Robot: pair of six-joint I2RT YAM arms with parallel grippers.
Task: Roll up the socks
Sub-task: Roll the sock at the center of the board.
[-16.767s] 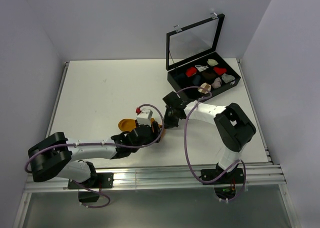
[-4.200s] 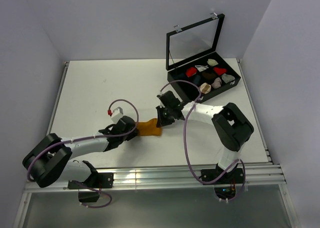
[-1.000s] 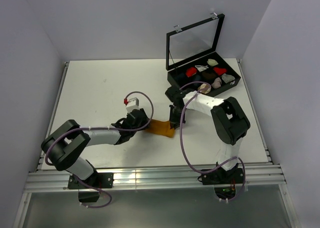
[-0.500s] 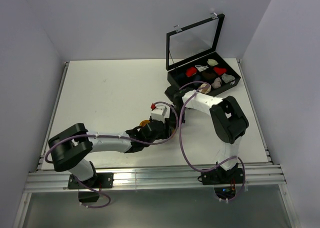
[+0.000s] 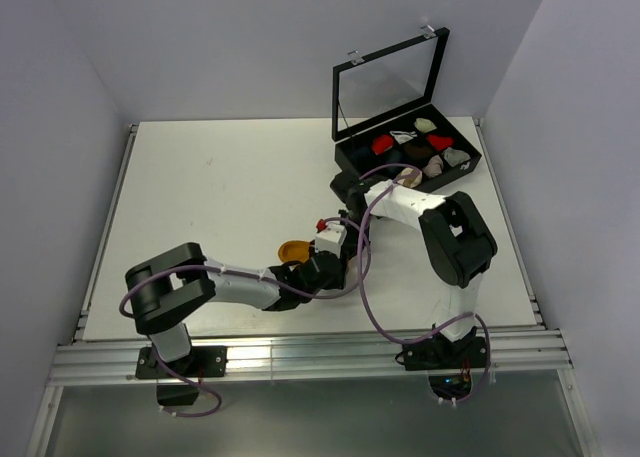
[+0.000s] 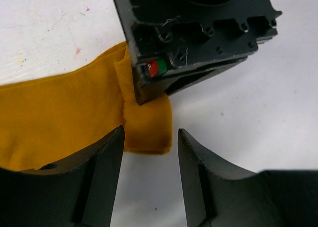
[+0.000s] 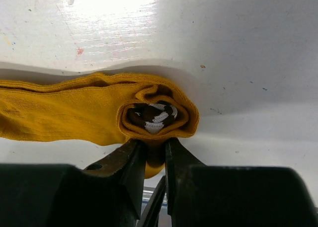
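Mustard fabric is nipped between the fingers of the right gripper (image 7: 155,152), which are pressed together on the rolled end of the mustard sock (image 7: 74,113). The coil stands just above those fingertips in the right wrist view, and its core shows a dark band with white stripes. How much cloth is wound inside it cannot be told. The unrolled length runs off the left edge of that view.

The left gripper (image 6: 150,137) is partly open and holds nothing. Its two fingers (image 6: 99,177) flank the sock's folded end, and the left one lies over the cloth's edge. Whether either finger presses on the fabric is unclear. The black body of the right gripper covers the roll in that view.

From above, both wrists crowd together on the near-left side of the black case (image 5: 345,157), out on the white table (image 5: 200,177). Only a small orange lobe of sock shows beside them, on the side away from the case. The case lid is up, and small coloured bundles (image 5: 381,144) sit in its compartments, too small to tell apart. No second sock can be made out
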